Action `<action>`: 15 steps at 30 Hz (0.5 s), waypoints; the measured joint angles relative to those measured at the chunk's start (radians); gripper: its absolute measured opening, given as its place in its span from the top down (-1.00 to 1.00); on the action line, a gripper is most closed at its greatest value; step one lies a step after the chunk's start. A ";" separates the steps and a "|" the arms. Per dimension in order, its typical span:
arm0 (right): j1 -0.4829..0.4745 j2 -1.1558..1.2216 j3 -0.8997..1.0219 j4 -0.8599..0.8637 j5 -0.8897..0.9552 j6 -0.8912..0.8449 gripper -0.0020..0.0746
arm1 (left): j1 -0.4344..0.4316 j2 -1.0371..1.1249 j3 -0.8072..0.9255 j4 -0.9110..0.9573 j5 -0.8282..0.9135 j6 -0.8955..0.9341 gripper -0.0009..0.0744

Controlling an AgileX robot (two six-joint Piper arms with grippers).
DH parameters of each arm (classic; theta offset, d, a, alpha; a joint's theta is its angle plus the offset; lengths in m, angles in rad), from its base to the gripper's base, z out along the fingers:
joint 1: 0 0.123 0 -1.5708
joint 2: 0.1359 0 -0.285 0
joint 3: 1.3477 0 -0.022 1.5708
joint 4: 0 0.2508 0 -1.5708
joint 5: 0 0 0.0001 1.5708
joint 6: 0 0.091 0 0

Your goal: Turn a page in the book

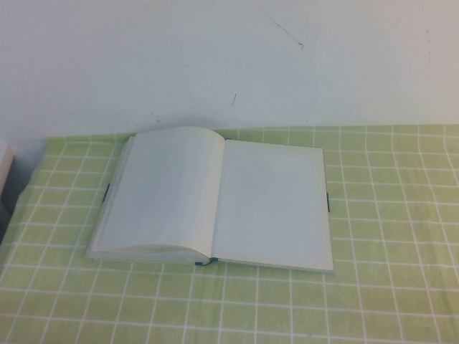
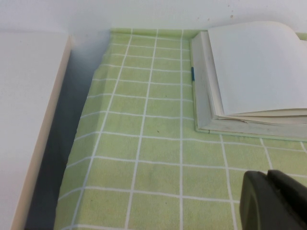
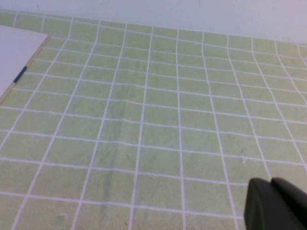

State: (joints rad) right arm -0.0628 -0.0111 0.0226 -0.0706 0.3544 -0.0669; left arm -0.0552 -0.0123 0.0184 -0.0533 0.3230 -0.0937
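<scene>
Green-checked cloth, high view: covers the desk (image 1: pixel 373 287) under a white wall; neither arm shows here.
Book, high view: the book (image 1: pixel 215 201) lies open and flat near the desk's centre, both facing pages blank white. Its left half is a thick, bowed stack; its right half is thin and flat. A dark teal cover edge peeks out at the spine's 6 o'clock end and at the 3 and 9 o'clock sides.
Left wrist view: the left hand (image 2: pixel 273 201) shows only as a dark tip above bare cloth, apart from the book (image 2: pixel 249 76), whose thick page stack lies beyond it. This hand is pressed together. A pale box (image 2: pixel 29 124) stands beside the cloth's edge.
Right wrist view: the right hand (image 3: pixel 276 206) is likewise a dark tip over the cloth, well apart from the book's corner (image 3: pixel 17 52). It is pressed together.
</scene>
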 joint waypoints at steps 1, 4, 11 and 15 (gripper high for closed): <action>0.000 0.000 0.000 0.006 0.000 0.000 0.95 | 0.000 0.000 0.000 0.000 0.000 0.002 0.99; 0.000 0.000 0.000 0.012 0.000 0.000 0.95 | 0.000 0.000 0.000 0.000 0.000 0.004 0.99; 0.000 0.000 0.000 0.013 0.000 0.029 0.95 | 0.000 0.000 0.000 0.000 0.000 0.004 0.99; 0.000 0.000 0.000 0.013 0.000 0.067 0.95 | 0.000 0.000 0.000 0.000 0.000 0.004 0.99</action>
State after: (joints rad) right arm -0.0628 -0.0111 0.0226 -0.0581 0.3544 0.0000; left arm -0.0552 -0.0123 0.0184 -0.0533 0.3230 -0.0897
